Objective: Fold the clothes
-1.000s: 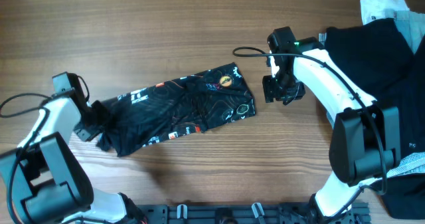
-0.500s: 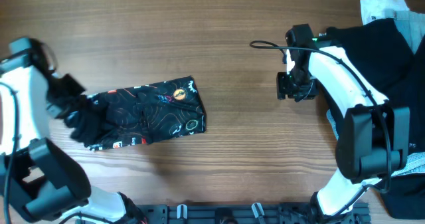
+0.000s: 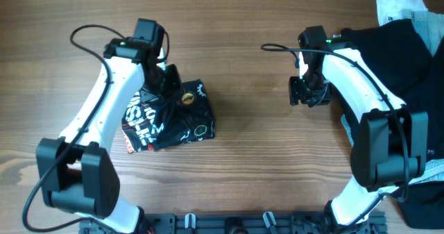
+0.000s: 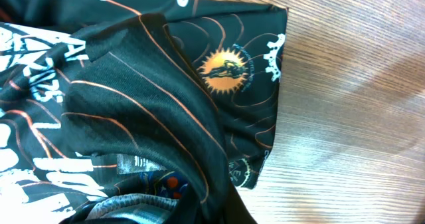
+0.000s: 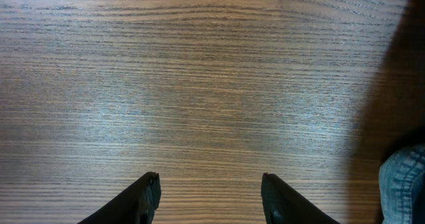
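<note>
The black T-shirt [image 3: 173,119] with thin orange contour lines lies as a compact folded bundle left of the table's middle, white lettering showing on its left part. My left gripper [image 3: 165,81] is raised over the bundle's upper edge and is shut on a fold of the T-shirt. In the left wrist view the shirt [image 4: 133,104] covers the left two thirds of the frame, with an orange sun logo, and the fabric hides the jaws. My right gripper [image 3: 303,95] is open and empty over bare wood, well to the right of the shirt; its two fingers [image 5: 209,191] stand wide apart.
A pile of dark clothes [image 3: 395,60] covers the right edge of the table beside the right arm, with a white garment [image 3: 395,8] at the back right corner. A bit of denim [image 5: 402,177] shows at the right of the right wrist view.
My left arm swung from the far left to the right, carrying the shirt's left end over the rest, so the long strip is now a short bundle. The right gripper drew back right, then held still.
</note>
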### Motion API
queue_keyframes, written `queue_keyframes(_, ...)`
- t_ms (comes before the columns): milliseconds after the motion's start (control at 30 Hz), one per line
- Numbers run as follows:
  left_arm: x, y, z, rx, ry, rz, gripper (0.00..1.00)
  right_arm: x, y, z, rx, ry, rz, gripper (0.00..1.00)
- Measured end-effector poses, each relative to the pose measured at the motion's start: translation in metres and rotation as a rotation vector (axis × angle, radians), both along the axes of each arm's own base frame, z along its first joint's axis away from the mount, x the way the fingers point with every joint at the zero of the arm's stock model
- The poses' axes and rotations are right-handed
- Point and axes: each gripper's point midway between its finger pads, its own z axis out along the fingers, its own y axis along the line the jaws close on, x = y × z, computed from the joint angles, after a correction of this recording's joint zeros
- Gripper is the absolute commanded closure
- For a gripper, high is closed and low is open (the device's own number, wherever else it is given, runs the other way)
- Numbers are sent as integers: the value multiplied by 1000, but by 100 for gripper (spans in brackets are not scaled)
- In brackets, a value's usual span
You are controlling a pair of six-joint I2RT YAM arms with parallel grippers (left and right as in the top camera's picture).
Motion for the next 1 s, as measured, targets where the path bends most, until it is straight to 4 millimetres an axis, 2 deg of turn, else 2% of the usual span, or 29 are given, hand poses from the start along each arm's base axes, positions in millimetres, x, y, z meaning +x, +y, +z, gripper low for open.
queue_keyframes(167,-1,-24,-11,-1,15,-28,96,0,0,0,0,1,3,45)
queue_keyframes(400,1,-50,-10,-21,-19,-39,91,0,0,0,0,1,3,44)
queue_keyframes(467,4,-59,-11,-38,-35,-41,87,0,0,0,0,1,3,39)
queue_keyframes(500,7,-66,-11,-59,-44,-46,67,0,0,0,0,1,3,37)
queue_keyframes(533,10,-78,-10,-99,-59,-59,51,0,0,0,1,1,9,36)
queue_keyframes(633,10,-107,-6,-171,-83,-111,50,2,0,0,3,-7,14,34)
queue_keyframes(700,6,-112,-5,-187,-77,-131,51,4,7,0,38,-14,16,34)
queue_keyframes(767,7,-98,-7,-180,-59,-120,51,6,23,1,133,-23,52,34)
queue_keyframes(800,10,-82,-8,-170,-47,-95,50,9,36,3,206,-37,81,34)
queue_keyframes(867,22,-37,-11,-131,-33,0,47,18,69,9,347,-88,154,31)
queue_keyframes(933,36,19,-14,-90,-40,133,46,20,118,18,475,-141,271,28)
queue_keyframes(1000,43,53,-14,-75,-50,216,45,17,160,23,527,-186,379,25)
